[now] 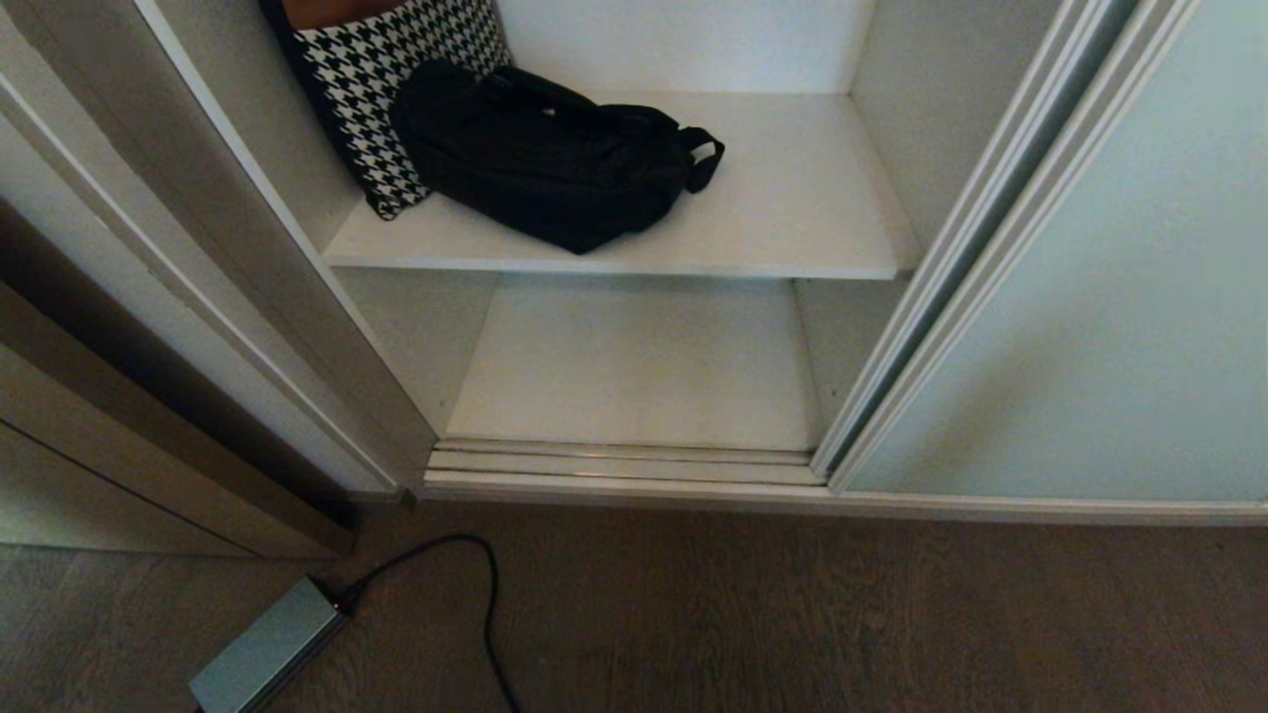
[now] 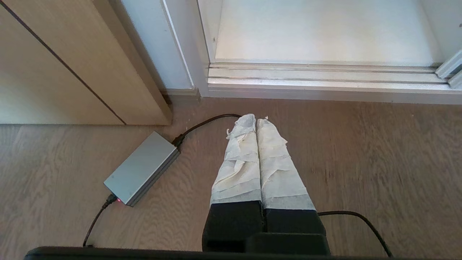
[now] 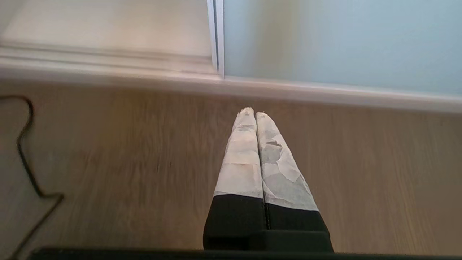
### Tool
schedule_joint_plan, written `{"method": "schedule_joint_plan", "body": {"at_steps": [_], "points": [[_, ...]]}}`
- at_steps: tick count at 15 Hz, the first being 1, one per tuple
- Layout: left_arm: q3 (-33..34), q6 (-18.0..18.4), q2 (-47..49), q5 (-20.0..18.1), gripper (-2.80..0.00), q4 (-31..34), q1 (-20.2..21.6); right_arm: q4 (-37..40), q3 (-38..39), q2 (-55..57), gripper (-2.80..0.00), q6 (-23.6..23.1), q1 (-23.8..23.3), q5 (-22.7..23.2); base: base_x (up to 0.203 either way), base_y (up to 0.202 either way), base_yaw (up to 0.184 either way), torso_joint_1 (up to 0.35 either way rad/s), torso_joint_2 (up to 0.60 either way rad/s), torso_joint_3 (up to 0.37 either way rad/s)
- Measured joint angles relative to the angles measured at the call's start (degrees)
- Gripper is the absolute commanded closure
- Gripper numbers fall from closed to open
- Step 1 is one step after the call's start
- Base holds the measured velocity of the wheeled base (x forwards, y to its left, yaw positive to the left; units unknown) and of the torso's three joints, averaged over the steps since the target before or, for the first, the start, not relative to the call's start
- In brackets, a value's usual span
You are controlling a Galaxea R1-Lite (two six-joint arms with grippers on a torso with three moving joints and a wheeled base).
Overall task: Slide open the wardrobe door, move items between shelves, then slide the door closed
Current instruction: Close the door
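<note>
The black bag [image 1: 550, 153] lies on the upper shelf [image 1: 792, 198], long axis across the wardrobe, against a houndstooth bag [image 1: 396, 69] cut off above; the lower shelf [image 1: 634, 366] is bare. The sliding wardrobe door [image 1: 1090, 317] stands open, to the right. Left gripper [image 2: 256, 121] and right gripper [image 3: 254, 113] hang over the floor with jaws closed, empty, well below the bag; neither is plainly nearer

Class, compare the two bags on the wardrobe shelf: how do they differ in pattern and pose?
The houndstooth bag is black-and-white checked; the black bag is plain. The houndstooth bag stands against the left wall; the black bag lies flat, leaning on it. Both share the upper shelf.
</note>
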Motion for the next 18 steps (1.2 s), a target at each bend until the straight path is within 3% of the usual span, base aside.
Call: {"method": "schedule_joint_plan", "body": {"at_steps": [5,9,12,15,18], "points": [[0.0,0.0,0.0,0.0,0.0,0.0,0.0,21.8,-31.8,6.0,0.0,2.8,0.0,3.6,0.0,0.0,0.0,0.0,0.0,0.0],[0.0,0.0,0.0,0.0,0.0,0.0,0.0,34.8,-57.2,20.2,0.0,11.4,0.4,10.3,0.0,0.0,0.0,0.0,0.0,0.0],[0.0,0.0,0.0,0.0,0.0,0.0,0.0,38.1,-73.3,32.2,0.0,22.4,0.5,17.5,0.0,0.0,0.0,0.0,0.0,0.0],[0.0,0.0,0.0,0.0,0.0,0.0,0.0,37.6,-82.1,42.9,0.0,36.2,0.8,21.2,0.0,0.0,0.0,0.0,0.0,0.0],[0.0,0.0,0.0,0.0,0.0,0.0,0.0,32.7,-83.9,50.4,0.0,41.0,0.8,21.5,0.0,0.0,0.0,0.0,0.0,0.0]]}}
